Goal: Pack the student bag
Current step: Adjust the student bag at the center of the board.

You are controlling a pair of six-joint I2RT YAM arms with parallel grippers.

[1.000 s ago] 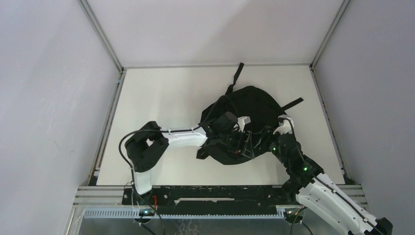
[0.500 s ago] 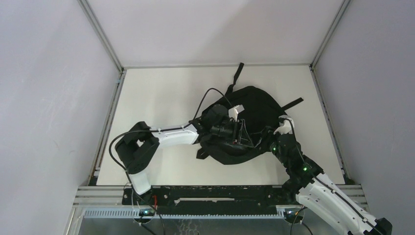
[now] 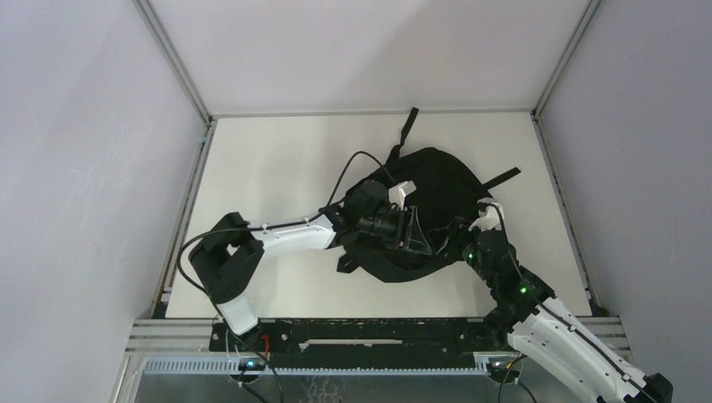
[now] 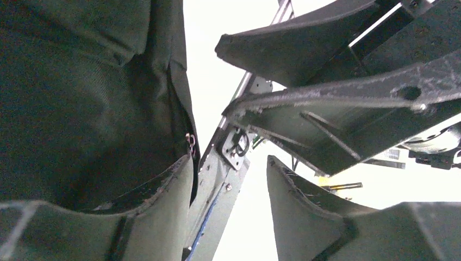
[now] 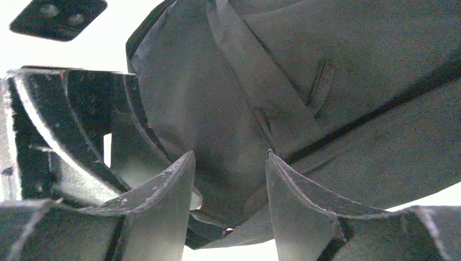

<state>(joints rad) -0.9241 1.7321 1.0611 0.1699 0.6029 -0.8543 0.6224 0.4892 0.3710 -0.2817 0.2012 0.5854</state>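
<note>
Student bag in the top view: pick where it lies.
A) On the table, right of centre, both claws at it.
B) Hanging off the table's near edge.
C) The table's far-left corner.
A: the student bag lies on the table right of centre, the left claw and right claw both at its near side.

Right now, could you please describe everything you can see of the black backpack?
The student bag is a large, floppy black woven-fabric backpack, lying slumped and crumpled on the table, right of centre. Two black straps splay out toward the far side and the right. The left gripper and right gripper meet at its near edge; fabric sits between the right one's fingers.
</note>
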